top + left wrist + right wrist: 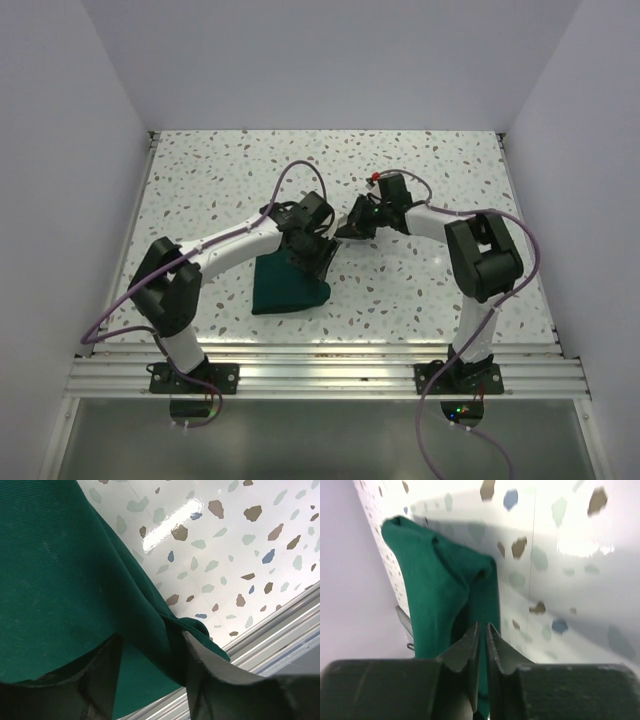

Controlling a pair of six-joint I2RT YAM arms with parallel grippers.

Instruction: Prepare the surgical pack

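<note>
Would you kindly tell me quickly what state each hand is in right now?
Left hand: open, fingers apart over the green drape, gripping nothing.
Right hand: closed, nothing held; the drape lies beyond it.

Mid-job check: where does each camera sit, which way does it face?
Top external: above, behind the bases, looking down at speckled white table; both arms, left gripper over dark green cloth drape, right gripper near it.
Left wrist: on that wrist, looking down past parted fingers at drape, table.
Right wrist: on that wrist, looking along near-shut fingers toward drape.
Shared: drape, table in all.
</note>
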